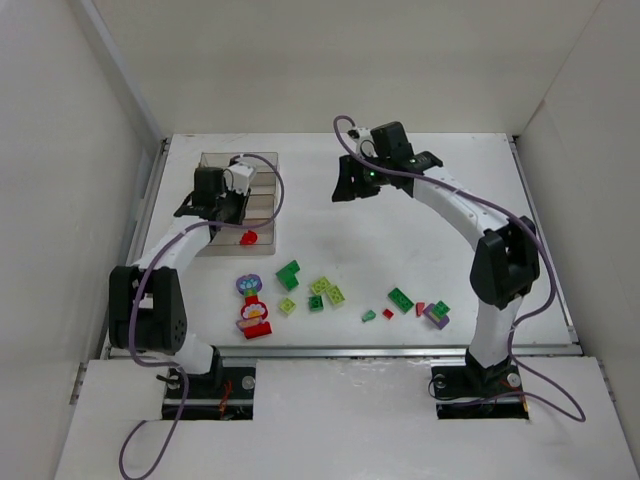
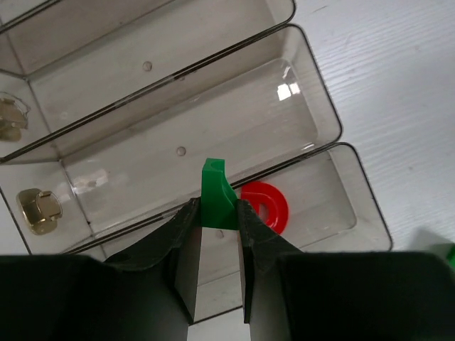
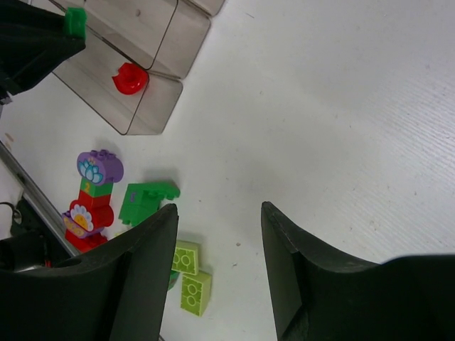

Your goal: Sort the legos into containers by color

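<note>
Left wrist view, centre: left tool [image 2: 217, 213] clamps a green brick [image 2: 215, 186] by its flat sides. It is likely light, rigid and slippery. The right tool [image 3: 219, 212] is half-open and empty.

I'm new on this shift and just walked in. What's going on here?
The left tool is shut on a green brick over the clear divided tray, where one red piece already lies in an end compartment. The right tool hangs open and empty above the table. Most bricks lie unsorted on the table.
</note>
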Robot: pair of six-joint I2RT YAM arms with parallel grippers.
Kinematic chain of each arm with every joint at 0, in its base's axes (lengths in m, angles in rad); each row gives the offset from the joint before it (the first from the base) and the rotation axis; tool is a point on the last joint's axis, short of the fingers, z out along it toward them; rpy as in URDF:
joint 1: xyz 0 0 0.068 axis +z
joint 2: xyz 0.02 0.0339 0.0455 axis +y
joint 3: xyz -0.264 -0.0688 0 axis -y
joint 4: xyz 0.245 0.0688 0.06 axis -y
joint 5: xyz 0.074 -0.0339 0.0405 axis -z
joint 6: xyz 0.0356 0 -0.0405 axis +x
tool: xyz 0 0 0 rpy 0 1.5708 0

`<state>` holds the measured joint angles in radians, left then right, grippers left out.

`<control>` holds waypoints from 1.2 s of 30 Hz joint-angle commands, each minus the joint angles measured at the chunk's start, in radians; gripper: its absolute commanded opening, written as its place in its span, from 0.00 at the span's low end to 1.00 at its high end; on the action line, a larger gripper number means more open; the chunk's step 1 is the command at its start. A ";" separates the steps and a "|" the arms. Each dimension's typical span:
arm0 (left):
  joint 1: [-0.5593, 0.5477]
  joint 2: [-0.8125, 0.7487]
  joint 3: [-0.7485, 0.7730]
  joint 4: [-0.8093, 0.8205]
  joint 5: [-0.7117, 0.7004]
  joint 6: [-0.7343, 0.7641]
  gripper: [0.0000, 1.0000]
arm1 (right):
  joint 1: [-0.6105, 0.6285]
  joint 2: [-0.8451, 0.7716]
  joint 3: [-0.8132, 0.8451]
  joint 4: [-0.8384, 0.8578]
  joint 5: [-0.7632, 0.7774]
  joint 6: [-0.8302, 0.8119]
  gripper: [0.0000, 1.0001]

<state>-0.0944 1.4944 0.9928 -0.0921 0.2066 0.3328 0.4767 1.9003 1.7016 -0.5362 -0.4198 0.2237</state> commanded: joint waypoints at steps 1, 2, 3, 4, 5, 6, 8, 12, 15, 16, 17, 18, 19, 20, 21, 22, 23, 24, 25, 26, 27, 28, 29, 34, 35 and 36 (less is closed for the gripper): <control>0.004 0.024 0.059 0.074 -0.029 0.040 0.00 | -0.020 0.014 0.073 -0.005 -0.033 -0.026 0.56; 0.004 0.036 0.076 0.084 -0.029 0.051 0.00 | -0.020 0.026 0.084 -0.014 -0.042 -0.026 0.56; 0.004 0.049 0.076 0.084 -0.029 0.051 0.00 | -0.029 0.026 0.084 -0.015 -0.042 -0.026 0.56; 0.004 0.067 0.086 0.095 -0.029 0.051 0.01 | -0.029 0.026 0.084 -0.015 -0.042 -0.026 0.56; 0.004 0.076 0.086 0.095 -0.029 0.061 0.01 | -0.029 0.035 0.084 -0.015 -0.042 -0.026 0.56; 0.004 0.076 0.086 0.106 -0.029 0.061 0.01 | -0.029 0.036 0.084 -0.015 -0.042 -0.026 0.56; 0.004 0.101 0.086 0.106 -0.029 0.071 0.01 | -0.029 0.045 0.084 -0.024 -0.042 -0.026 0.56; 0.013 0.144 0.095 0.106 -0.039 0.080 0.01 | -0.029 0.045 0.084 -0.033 -0.042 -0.026 0.56; 0.022 0.167 0.105 0.106 -0.029 0.089 0.01 | -0.029 0.045 0.084 -0.042 -0.033 -0.026 0.56; 0.022 0.167 0.106 0.106 -0.020 0.089 0.01 | -0.029 0.045 0.084 -0.042 -0.033 -0.026 0.56; 0.022 0.176 0.106 0.106 -0.019 0.100 0.01 | -0.029 0.045 0.093 -0.042 -0.033 -0.026 0.56; 0.022 0.185 0.115 0.106 -0.010 0.100 0.01 | -0.029 0.045 0.093 -0.042 -0.033 -0.026 0.56; 0.022 0.185 0.115 0.106 -0.010 0.112 0.01 | -0.029 0.055 0.093 -0.051 -0.033 -0.026 0.56; 0.022 0.194 0.115 0.106 0.000 0.112 0.01 | -0.029 0.056 0.104 -0.051 -0.033 -0.026 0.56; 0.022 0.204 0.115 0.106 0.001 0.112 0.01 | -0.029 0.056 0.104 -0.051 -0.033 -0.026 0.56; 0.022 0.204 0.115 0.106 0.001 0.112 0.01 | -0.029 0.065 0.115 -0.060 -0.033 -0.026 0.56; 0.022 0.204 0.125 0.097 0.010 0.112 0.01 | -0.029 0.065 0.115 -0.061 -0.033 -0.026 0.56; 0.022 0.214 0.125 0.088 0.010 0.112 0.01 | -0.029 0.065 0.115 -0.061 -0.033 -0.026 0.56; 0.022 0.214 0.125 0.088 0.010 0.112 0.00 | -0.029 0.065 0.127 -0.070 -0.033 -0.026 0.56; 0.022 0.214 0.125 0.088 0.019 0.112 0.00 | -0.029 0.065 0.127 -0.070 -0.033 -0.026 0.56; 0.022 0.214 0.125 0.088 0.019 0.112 0.00 | -0.029 0.074 0.127 -0.070 -0.033 -0.026 0.56; 0.022 0.205 0.125 0.088 0.028 0.112 0.00 | -0.029 0.074 0.127 -0.070 -0.033 -0.026 0.56; 0.022 0.205 0.125 0.088 0.028 0.112 0.00 | -0.029 0.074 0.138 -0.070 -0.033 -0.026 0.56; 0.032 0.185 0.176 0.014 0.074 0.092 0.00 | -0.029 0.083 0.147 -0.070 -0.033 -0.026 0.56; 0.032 0.173 0.176 0.014 0.074 0.092 0.00 | -0.029 0.083 0.147 -0.070 -0.042 -0.026 0.56; 0.032 0.159 0.176 0.003 0.083 0.092 0.00 | -0.029 0.083 0.147 -0.070 -0.042 -0.026 0.56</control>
<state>-0.0700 1.7161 1.1271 -0.0540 0.2436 0.4351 0.4480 1.9778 1.7977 -0.6071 -0.4450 0.2127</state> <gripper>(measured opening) 0.193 0.560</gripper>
